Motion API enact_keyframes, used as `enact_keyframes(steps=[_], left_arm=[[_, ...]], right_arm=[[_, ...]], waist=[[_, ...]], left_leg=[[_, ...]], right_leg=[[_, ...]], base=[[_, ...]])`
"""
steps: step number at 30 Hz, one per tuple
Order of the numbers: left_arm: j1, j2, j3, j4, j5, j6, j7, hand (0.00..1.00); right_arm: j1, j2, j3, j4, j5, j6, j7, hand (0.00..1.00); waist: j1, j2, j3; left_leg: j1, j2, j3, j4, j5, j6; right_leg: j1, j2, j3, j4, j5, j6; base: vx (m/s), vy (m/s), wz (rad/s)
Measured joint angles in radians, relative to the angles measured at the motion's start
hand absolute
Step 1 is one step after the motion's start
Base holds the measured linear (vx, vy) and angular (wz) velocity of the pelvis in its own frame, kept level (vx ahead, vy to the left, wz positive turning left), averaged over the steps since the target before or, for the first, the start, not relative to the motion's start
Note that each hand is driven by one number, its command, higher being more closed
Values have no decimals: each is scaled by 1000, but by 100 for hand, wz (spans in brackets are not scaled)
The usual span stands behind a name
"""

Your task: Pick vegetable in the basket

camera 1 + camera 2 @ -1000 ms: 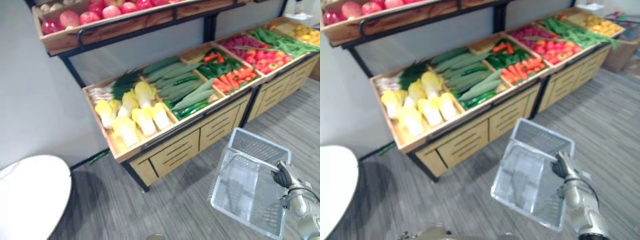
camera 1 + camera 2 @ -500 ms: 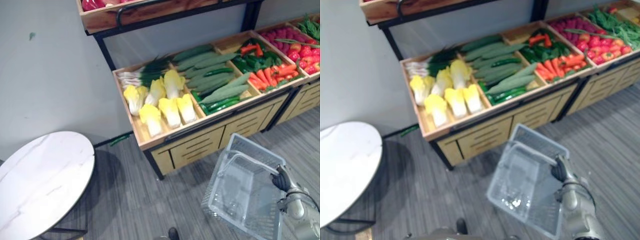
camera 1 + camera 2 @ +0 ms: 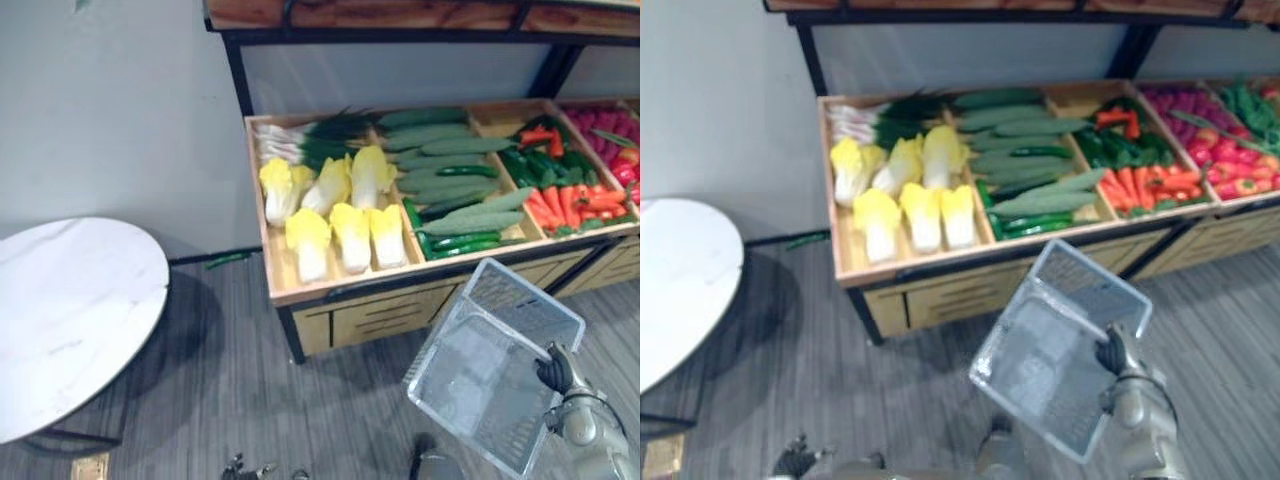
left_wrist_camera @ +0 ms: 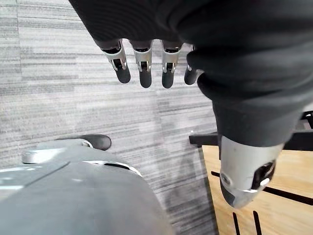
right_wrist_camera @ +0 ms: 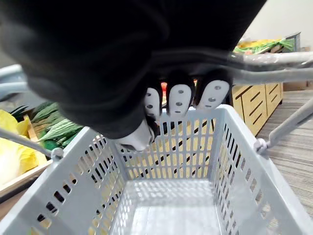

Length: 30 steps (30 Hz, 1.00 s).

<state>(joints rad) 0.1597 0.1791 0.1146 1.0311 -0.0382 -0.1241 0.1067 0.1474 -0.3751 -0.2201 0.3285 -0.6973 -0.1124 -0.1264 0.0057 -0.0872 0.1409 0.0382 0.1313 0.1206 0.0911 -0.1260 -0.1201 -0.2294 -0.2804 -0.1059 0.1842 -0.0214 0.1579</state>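
Observation:
A grey plastic basket (image 3: 480, 385) hangs empty in front of the vegetable stand, held by my right hand (image 3: 555, 372), whose fingers (image 5: 181, 100) are curled round its handle (image 5: 274, 61). In the wooden display lie yellow cabbages (image 3: 330, 215), scallions (image 3: 300, 145), cucumbers (image 3: 450, 180), green peppers (image 3: 535, 165) and carrots (image 3: 560, 205). My left hand (image 4: 142, 63) hangs over the grey floor with straight fingers and holds nothing.
The wooden stand (image 3: 380, 315) has drawers below and a dark-framed upper shelf (image 3: 400, 15) above. A round white table (image 3: 70, 310) stands at the left. A small green item (image 3: 228, 260) lies on the floor by the wall.
The camera has swung, so the table shows more fully and the stand sits squarer in view. The basket stays in my right hand.

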Motion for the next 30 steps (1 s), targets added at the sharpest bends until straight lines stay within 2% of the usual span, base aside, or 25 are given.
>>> enact_keyframes(steps=[1, 2, 3, 5, 7, 8, 10, 11, 12, 14, 16, 17, 18, 20, 25, 28, 30], left_arm=[[-6, -4, 0, 10, 0, 1, 1, 0], [-10, -23, -1, 22, 0, 1, 0, 0], [-11, -42, -1, 24, 1, 0, -1, 0], [-11, -56, 3, 24, 1, -4, -1, 0], [-6, -60, 17, 28, 0, -3, 0, 0], [-5, -62, 29, 29, 0, -3, 1, 0], [-5, -64, 32, 29, -1, 0, 3, 0], [-6, -64, 32, 25, -6, 2, 3, 0], [-7, -64, 32, 21, -20, 2, 6, 0], [-12, -70, 31, -18, -46, 1, 12, 0], [-18, -77, 31, -52, -76, 1, 35, 0], [-19, -81, 32, -81, -77, 0, 51, 0], [-9, -93, 46, -144, -78, -5, 85, 0], [-4, -102, 57, -242, -79, -10, 136, 0], [-19, -105, 100, -556, -50, -51, 266, 0], [-46, -103, 127, -773, 63, -81, 355, 0], [-65, -92, 130, -827, 145, -86, 417, 0]], right_arm=[[-1, -1, -2, 1, -1, 0, 0, 100], [2, -5, -11, 1, -1, 4, 0, 100], [3, -14, -12, 1, -2, 13, 0, 100], [14, -18, -14, 3, -2, 21, 0, 100], [29, -18, -15, 3, -1, 22, 0, 100], [32, -21, -16, 3, -1, 21, 0, 100], [37, -22, -16, 4, 0, 20, 0, 100], [59, -22, -19, 7, 2, 20, -1, 100], [74, -22, -23, 7, 5, 19, -2, 100], [124, -16, -53, 13, 27, 13, -18, 100], [146, 3, -94, 36, 31, 14, -36, 100], [151, 13, -112, 55, 32, 17, -40, 100], [161, 35, -139, 75, 40, 18, -48, 100], [176, 63, -163, 85, 48, 18, -66, 100], [188, 88, -176, 136, 49, 19, -112, 100], [178, 99, -175, 177, 50, 16, -129, 100], [147, 95, -175, 216, 52, 12, -141, 100]], waist=[[-2, 17, 8], [-1, 46, 7], [-7, 88, 8], [-15, 114, 8], [-17, 129, 1], [-20, 121, 3], [-30, 112, 9], [-33, 107, 12], [-34, 106, 13], [-35, 101, 16], [-34, 108, 17], [-33, 109, 17], [-31, 109, 17], [-32, 119, 18], [-31, 134, 9], [-32, 135, 7], [-32, 135, 7]], left_leg=[[0, 21, -9, 1, -8, -27], [0, 60, -20, -3, -9, -37], [2, 98, -17, -17, 9, -49], [8, 126, -16, -40, 60, -76], [-10, 144, -18, -15, 112, -77], [-51, 149, -25, 49, 128, -71], [-113, 152, -31, 158, 162, -32], [-131, 153, -24, 199, 201, -15], [-134, 153, -17, 208, 224, -8], [-142, 155, 25, 195, 313, 11], [-144, 155, 35, 188, 340, 30], [-147, 142, 30, 185, 323, 17], [-141, 105, 30, 148, 281, 2], [-133, 71, 34, 64, 262, -3], [-86, 71, 36, -57, 220, -5], [-77, 60, 60, -77, 184, 4], [-58, 57, 82, -90, 160, 7]], right_leg=[[9, 24, -8, 7, 57, 13], [8, 60, -34, 20, 33, -5], [5, 92, -61, 43, 7, -27], [3, 112, -86, 68, -17, -42], [12, 126, -110, 79, -41, -68], [15, 126, -122, 81, -53, -75], [44, 123, -154, 77, -56, -92], [72, 118, -175, 73, -60, -99], [87, 117, -187, 64, -63, -102], [135, 109, -234, 19, -68, -111], [168, 112, -263, -10, -68, -111], [178, 110, -270, -18, -71, -106], [183, 108, -277, -32, -67, -103], [177, 123, -286, -44, -60, -100], [148, 146, -278, -51, -29, -97], [146, 151, -255, -88, 9, -86], [146, 153, -229, -105, 27, -80]], base=[[133, -447, 23], [152, -388, 22], [140, -263, 21], [146, -230, 29], [155, -273, 29], [108, -268, 32], [89, -225, 43], [91, -191, 43], [100, -222, 55], [53, -146, 58], [42, -109, 43], [53, -82, 32], [39, -24, 17], [26, 32, 18], [26, 89, -3], [-7, 110, -15], [-39, 103, -37]])
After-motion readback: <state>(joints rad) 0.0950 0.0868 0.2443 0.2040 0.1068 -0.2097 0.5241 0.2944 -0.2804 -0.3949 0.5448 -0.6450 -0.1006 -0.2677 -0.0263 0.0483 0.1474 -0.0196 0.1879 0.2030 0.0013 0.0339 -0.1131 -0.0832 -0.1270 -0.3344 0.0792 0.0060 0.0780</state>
